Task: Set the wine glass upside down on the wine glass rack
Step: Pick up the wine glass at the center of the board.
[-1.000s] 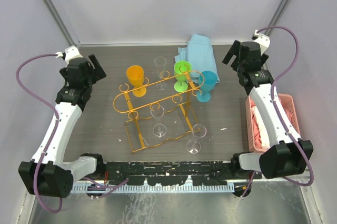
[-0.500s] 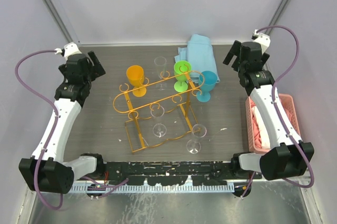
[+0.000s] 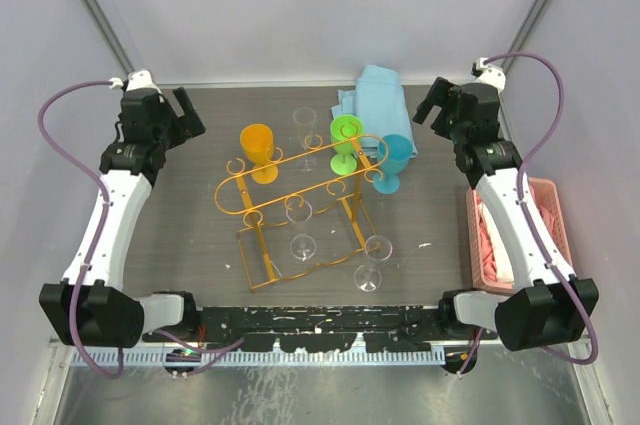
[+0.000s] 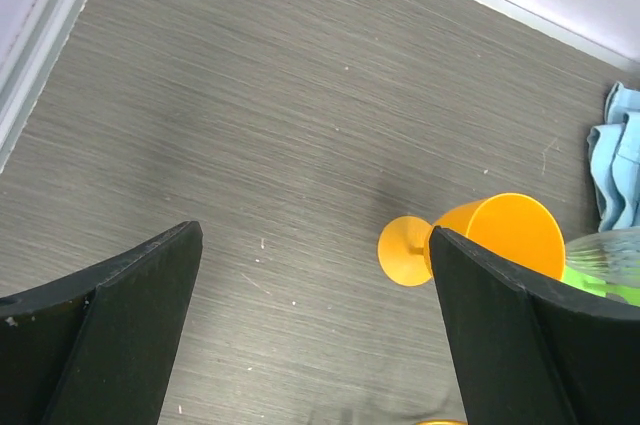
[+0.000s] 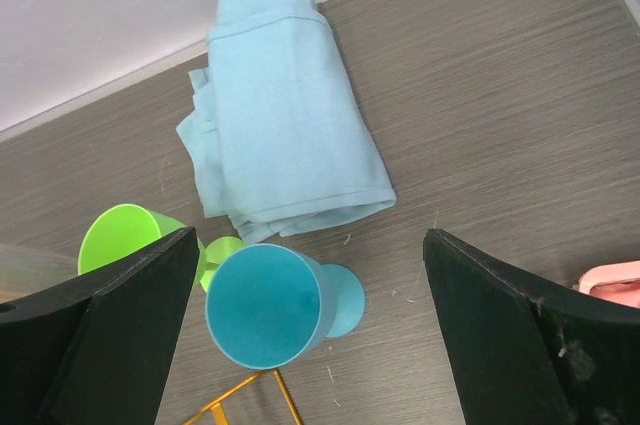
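Note:
The orange-gold wine glass rack [image 3: 300, 190] stands mid-table. Behind it stand an orange wine glass [image 3: 258, 148], a clear one [image 3: 304, 125], a green one [image 3: 346, 138] and a blue one [image 3: 392, 160]. One clear glass [image 3: 300, 227] sits inside the rack frame; whether it hangs or stands I cannot tell. Another clear glass [image 3: 372, 261] stands at the rack's front right. My left gripper [image 3: 186, 111] is open at the back left, with the orange glass [image 4: 500, 235] past its right finger. My right gripper [image 3: 428, 105] is open above the blue glass [image 5: 265, 305].
A folded light-blue cloth [image 3: 375, 95] lies at the back, behind the green glass [image 5: 125, 240]. A pink basket [image 3: 548, 195] sits at the right table edge. Grey walls close in the table at the back and sides.
The left gripper has risen and moved toward the back and slightly to the right. The right gripper has swung a little to the left. Both stay open and no glass has moved.

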`<state>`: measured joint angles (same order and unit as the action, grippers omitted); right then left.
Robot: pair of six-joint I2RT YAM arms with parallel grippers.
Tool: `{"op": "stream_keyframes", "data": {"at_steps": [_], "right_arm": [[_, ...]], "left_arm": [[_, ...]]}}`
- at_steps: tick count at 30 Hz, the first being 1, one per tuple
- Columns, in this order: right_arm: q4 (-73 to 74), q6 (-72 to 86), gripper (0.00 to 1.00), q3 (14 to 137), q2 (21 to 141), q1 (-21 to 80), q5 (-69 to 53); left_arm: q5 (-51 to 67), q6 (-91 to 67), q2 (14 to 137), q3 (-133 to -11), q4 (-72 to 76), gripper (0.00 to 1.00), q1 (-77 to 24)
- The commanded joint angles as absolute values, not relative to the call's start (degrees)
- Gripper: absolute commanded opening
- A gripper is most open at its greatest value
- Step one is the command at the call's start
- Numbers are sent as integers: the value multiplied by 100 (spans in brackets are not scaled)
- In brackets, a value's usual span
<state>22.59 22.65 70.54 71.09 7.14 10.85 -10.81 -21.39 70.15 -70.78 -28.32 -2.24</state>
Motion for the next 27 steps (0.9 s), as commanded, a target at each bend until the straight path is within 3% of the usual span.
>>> {"op": "stream_keyframes", "data": {"at_steps": [1,14,18,27], "right_arm": [[1667,2334,100,7004,6698,721,820],[1712,2386,100,7000,6725,729,634],[1719,2355,100,7017,6768,725,611],[1731,2355,100,6914,6771,733,519]], "left_arm": [[-692,-2053,7185,-7711,-3163,99,-202],[-223,-2222,8109,-8937,-4991,88,-231],[29,-2285,8261,-9064,-5115,78,-346],[-39,-2260,8809,-9677,-5578,75,-782]]}}
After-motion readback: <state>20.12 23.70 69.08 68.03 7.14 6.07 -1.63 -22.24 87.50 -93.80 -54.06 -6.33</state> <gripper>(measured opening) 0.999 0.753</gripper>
